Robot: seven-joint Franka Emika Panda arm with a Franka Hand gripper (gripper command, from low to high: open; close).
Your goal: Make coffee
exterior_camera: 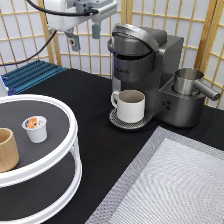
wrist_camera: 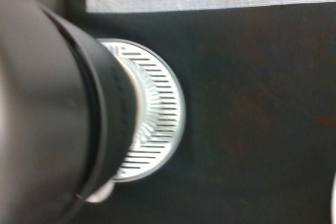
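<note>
So the two-finger gripper [exterior_camera: 83,36] is up high at the exterior view's top, fingers spread wide apart and holding nothing, hanging just to the left of the grey coffee machine [exterior_camera: 145,70] and about level with its rounded lid. Well below it and off to the right, a white handled mug [exterior_camera: 130,105] sits on the machine's round slotted metal drip tray [wrist_camera: 154,132]. The small white coffee pod with the orange foil top [exterior_camera: 35,128] is far down and left of the gripper, standing on the top shelf of the round white two-tier stand [exterior_camera: 70,127], next to a tan wooden cup [exterior_camera: 7,149].
</note>
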